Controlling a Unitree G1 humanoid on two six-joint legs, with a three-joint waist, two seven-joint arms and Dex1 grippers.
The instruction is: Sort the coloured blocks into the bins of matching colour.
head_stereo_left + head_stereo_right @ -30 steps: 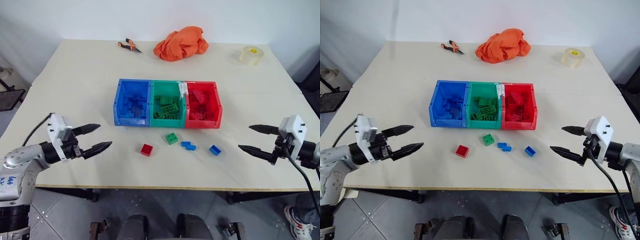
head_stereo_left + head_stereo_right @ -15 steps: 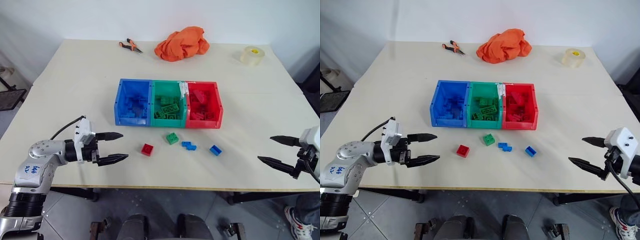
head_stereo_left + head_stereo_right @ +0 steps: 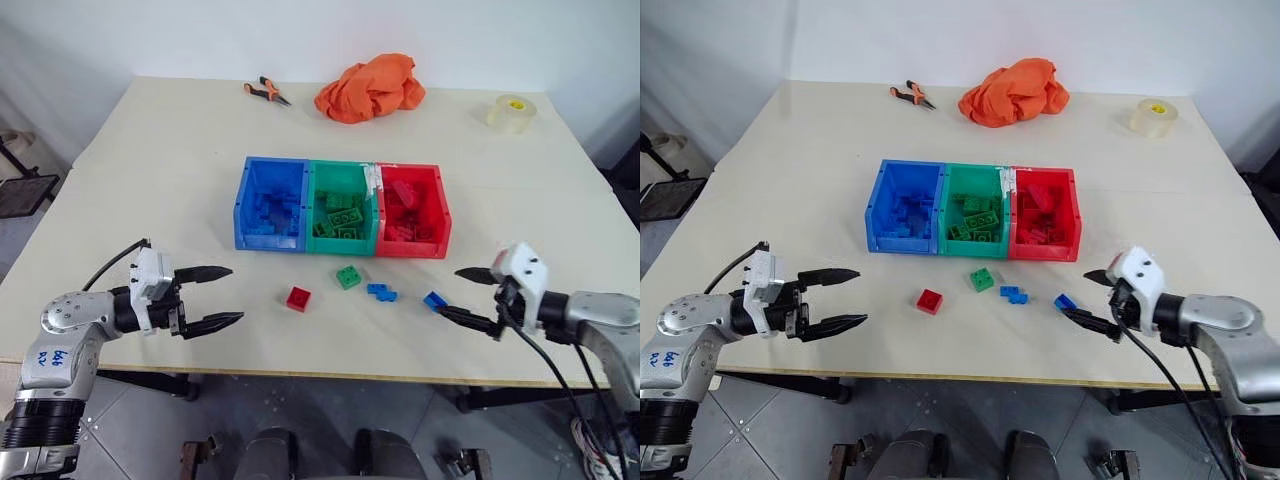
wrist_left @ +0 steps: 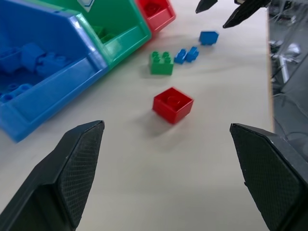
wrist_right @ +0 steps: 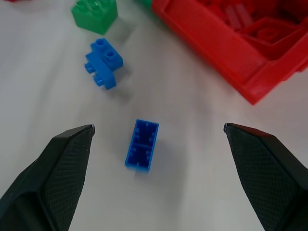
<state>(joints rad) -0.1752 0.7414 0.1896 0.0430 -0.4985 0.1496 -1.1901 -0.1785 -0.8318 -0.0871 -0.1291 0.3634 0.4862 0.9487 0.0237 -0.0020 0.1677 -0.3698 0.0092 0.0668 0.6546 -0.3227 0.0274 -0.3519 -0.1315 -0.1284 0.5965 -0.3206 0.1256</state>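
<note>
right pincer point(image 3: 468, 297) swung in, open astride lone blue brick point(image 3: 433, 300) | left pincer point(image 3: 212, 296) open | grasp next

Left gripper point(image 3: 221, 296) at near left, jaws wide apart, pointing roughly level toward the right. Right gripper point(image 3: 463, 296) at near right, jaws wide apart, apparently angled slightly downward, pointing left. Both empty.

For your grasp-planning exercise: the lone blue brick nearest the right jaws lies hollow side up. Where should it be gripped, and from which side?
Grip the blue brick across its two long side walls, coming down from above with the open right gripper. It lies flat and apart from the other blue piece, with bare table on both long sides, so the jaws likely have room.
</note>
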